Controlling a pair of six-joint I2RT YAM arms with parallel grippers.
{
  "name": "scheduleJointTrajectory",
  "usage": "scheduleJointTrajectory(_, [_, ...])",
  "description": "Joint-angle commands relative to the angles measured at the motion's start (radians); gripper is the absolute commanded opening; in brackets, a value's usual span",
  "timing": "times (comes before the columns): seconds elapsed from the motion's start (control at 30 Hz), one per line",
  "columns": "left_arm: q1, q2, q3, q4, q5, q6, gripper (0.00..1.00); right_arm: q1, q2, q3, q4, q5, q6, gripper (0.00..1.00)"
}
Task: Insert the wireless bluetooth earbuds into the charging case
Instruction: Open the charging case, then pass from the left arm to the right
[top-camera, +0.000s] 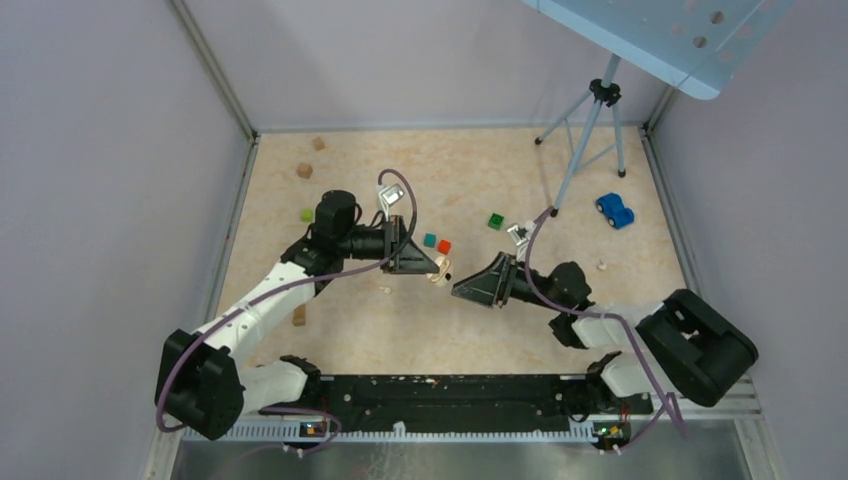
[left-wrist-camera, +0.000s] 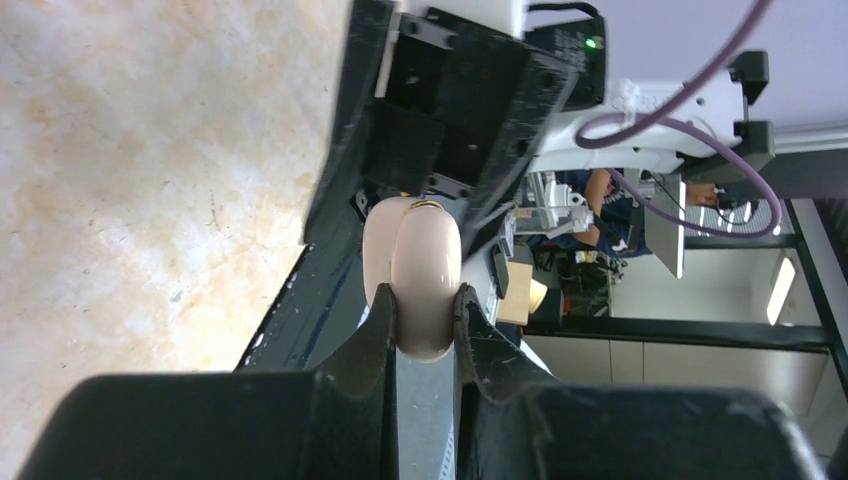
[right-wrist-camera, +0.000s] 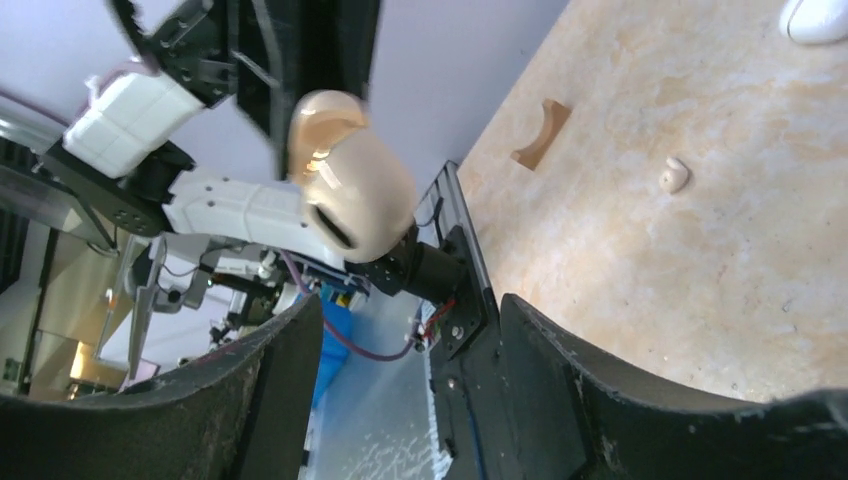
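My left gripper (left-wrist-camera: 425, 320) clamps the charging case (left-wrist-camera: 425, 265) above the counter (right-wrist-camera: 720, 270), likely steadying it. My right gripper (right-wrist-camera: 410, 335) gapes empty just before it. Farther off lies what looks like an earbud (right-wrist-camera: 675, 175).

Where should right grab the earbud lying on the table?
The earbud lies flat, clear of the arch block. Probably come from straight above and close the right fingers across its rounded body; its stem looks too small to hold.

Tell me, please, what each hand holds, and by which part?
The left hand pinches the charging case by one end; the rest sticks out. The right hand is open and holds nothing.
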Motion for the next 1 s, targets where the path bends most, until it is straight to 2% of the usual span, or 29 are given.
scheduleJointTrajectory(0.0, [0.001, -0.04, 0.036, -0.058, -0.087, 0.056, 0.0, 0.004, -0.152, -0.035, 0.005, 0.136, 0.023, 0.66])
scheduleJointTrajectory(0.1, [0.001, -0.048, 0.037, -0.058, -0.116, 0.06, 0.0, 0.033, -0.247, -0.02, -0.12, 0.231, -0.001, 0.74])
scheduleJointTrajectory(0.33, [0.002, -0.049, 0.036, -0.063, -0.117, 0.05, 0.0, 0.083, -0.302, 0.038, -0.309, 0.414, 0.017, 0.78])
scheduleJointTrajectory(0.5, [0.001, -0.06, 0.036, -0.054, -0.124, 0.044, 0.0, 0.129, -0.24, 0.016, -0.202, 0.51, 0.117, 0.78])
scheduleJointTrajectory(0.8, [0.001, -0.047, 0.035, -0.042, -0.109, 0.035, 0.0, 0.163, 0.02, 0.008, 0.181, 0.488, 0.226, 0.79])
scheduleJointTrajectory(0.97, [0.001, -0.054, 0.035, -0.049, -0.111, 0.04, 0.0, 0.172, 0.119, 0.021, 0.302, 0.478, 0.259, 0.76])
